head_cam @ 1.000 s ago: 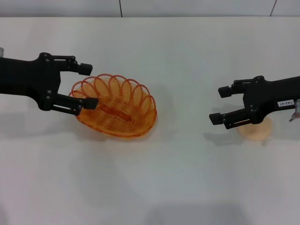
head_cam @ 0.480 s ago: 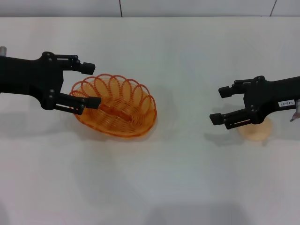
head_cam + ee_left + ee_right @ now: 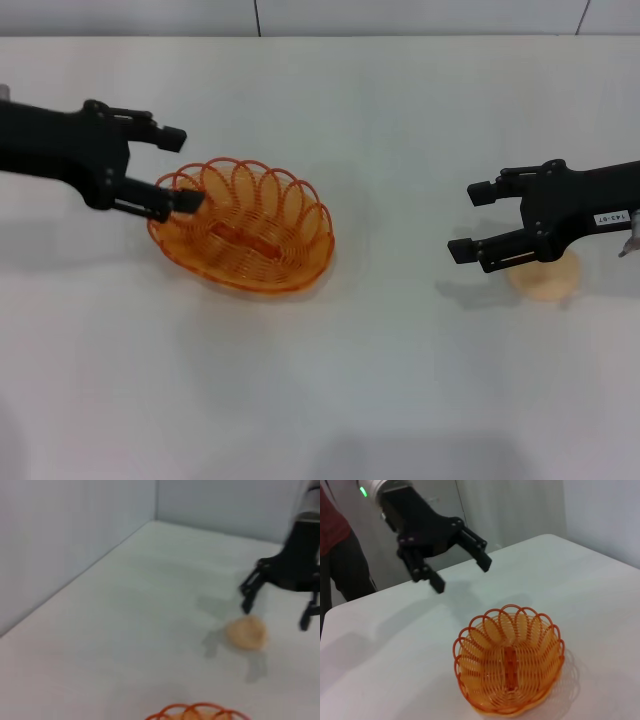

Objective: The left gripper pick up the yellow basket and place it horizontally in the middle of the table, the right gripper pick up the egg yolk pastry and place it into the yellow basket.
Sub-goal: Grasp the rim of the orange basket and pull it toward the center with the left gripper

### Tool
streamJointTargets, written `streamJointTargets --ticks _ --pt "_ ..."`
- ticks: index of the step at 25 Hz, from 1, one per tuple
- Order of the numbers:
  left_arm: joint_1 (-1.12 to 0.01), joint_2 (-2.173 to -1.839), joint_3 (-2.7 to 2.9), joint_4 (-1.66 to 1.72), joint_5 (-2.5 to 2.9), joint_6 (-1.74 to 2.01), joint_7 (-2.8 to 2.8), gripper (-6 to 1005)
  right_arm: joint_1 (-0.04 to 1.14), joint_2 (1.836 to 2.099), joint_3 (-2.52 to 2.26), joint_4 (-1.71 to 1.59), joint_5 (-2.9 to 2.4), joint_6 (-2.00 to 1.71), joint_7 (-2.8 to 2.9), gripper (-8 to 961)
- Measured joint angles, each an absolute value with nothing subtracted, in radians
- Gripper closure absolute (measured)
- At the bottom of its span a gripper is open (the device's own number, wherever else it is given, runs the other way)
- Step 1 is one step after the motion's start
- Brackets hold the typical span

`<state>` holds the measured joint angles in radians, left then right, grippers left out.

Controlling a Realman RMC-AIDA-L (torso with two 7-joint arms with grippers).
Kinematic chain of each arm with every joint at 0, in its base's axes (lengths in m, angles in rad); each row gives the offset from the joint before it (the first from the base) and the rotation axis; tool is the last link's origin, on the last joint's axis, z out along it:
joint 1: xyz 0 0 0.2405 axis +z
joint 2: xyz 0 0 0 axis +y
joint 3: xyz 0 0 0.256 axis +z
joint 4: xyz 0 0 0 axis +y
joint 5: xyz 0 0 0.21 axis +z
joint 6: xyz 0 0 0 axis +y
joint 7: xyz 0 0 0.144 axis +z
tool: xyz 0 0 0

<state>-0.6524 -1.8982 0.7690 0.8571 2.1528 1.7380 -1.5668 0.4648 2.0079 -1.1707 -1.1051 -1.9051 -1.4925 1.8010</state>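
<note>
While the yellow basket (image 3: 242,236) sits upright on the white worktop (image 3: 330,390), the left tool (image 3: 178,168) hangs just beyond its left end, black fingers spread wide and grasping nothing. In the head view one fingertip (image 3: 188,200) overlaps the basket's looped rim; the other fingertip (image 3: 172,139) lies apart from the basket, off its far-left side. From the right wrist view the left tool (image 3: 461,571) appears lifted clear of the basket (image 3: 509,660), casting a shadow on the worktop (image 3: 395,650) behind it, and the basket holds nothing.

Well apart, on the opposite side of the worktop, the right tool (image 3: 465,220) hovers with its fingers released and nothing between them. Just behind its fingers, partly under the black arm with the white label (image 3: 610,218), lies the egg yolk pastry (image 3: 546,280), resting on the worktop.

From the left wrist view the egg yolk pastry (image 3: 246,632) shows as a pale dome on the worktop (image 3: 125,630), with the right tool (image 3: 276,606) hanging spread just past it and the basket's rim (image 3: 200,712) nearest the camera.

A person in a dark red top (image 3: 335,545) stands beyond the worktop's left edge.
</note>
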Motion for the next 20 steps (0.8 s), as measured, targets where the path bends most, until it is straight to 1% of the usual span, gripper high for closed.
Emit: streamJointTargets --ticks 2,4,6,7,8,12,20 --pt "-0.663 -1.892 0.768 0.858 2.167 1.732 -1.589 136 0.465 2.008 -1.171 -1.105 -1.905 -1.492 1.800 81" --pt "-0.690 -1.863 0.766 0.862 2.198 1.703 -1.679 137 0.465 2.008 -1.170 -1.105 -1.905 -1.492 1.799 81" --pt "-0.702 -1.847 0.766 0.864 2.214 1.685 -1.734 137 0.465 2.009 -1.170 -1.104 -1.902 -1.490 1.799 81" --pt "-0.702 -1.847 0.766 0.864 2.214 1.685 -1.734 137 0.464 2.009 -1.170 -1.104 -1.900 -1.488 1.799 81" --pt "-0.716 -1.834 0.765 0.872 2.233 1.671 -1.798 137 0.464 2.009 -1.169 -1.103 -1.899 -1.486 1.798 81" --pt "-0.739 -1.830 0.764 0.887 2.302 1.666 -1.880 137 0.463 2.010 -1.169 -1.103 -1.896 -1.478 1.799 81" --pt "-0.795 -1.836 0.769 0.885 2.453 1.677 -2.016 137 0.465 2.012 -1.169 -1.104 -1.884 -1.477 1.804 81"
